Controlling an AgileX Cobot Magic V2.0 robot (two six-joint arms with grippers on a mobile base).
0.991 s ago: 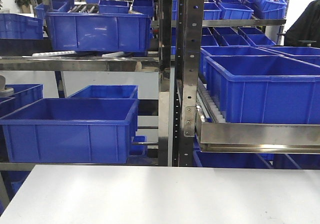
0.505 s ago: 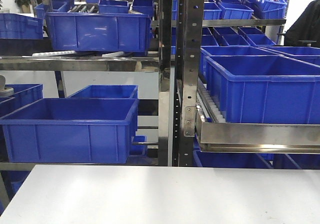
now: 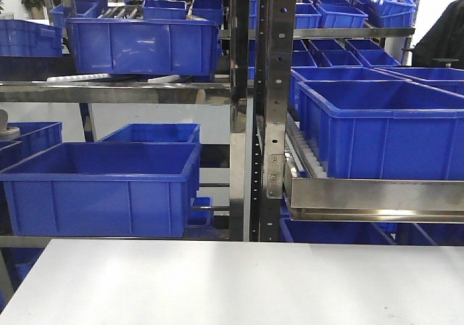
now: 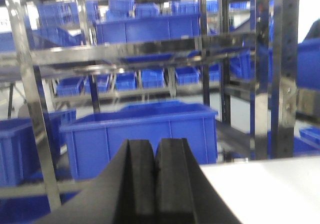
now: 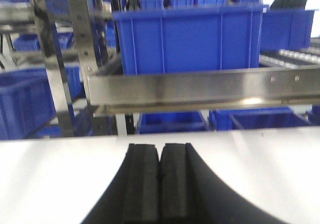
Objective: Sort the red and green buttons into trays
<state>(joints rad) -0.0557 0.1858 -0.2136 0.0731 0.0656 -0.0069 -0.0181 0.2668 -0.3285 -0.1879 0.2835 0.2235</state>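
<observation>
No buttons and no red or green trays show in any view. My left gripper [image 4: 155,146] is shut and empty, its black pads pressed together, raised at the left end of the white table [image 4: 270,184] and pointing at the shelving. My right gripper [image 5: 160,149] is also shut and empty, held well above the white table [image 5: 50,179] and pointing at the rack. Neither gripper shows in the front view, which sees only the table's far part [image 3: 239,281].
Steel shelving [image 3: 264,107] stands behind the table, loaded with deep blue crates [image 3: 101,187], [image 3: 384,129]. A steel rail [image 5: 200,86] runs across just beyond the table's far edge. A blue crate [image 4: 142,136] sits straight ahead of the left gripper.
</observation>
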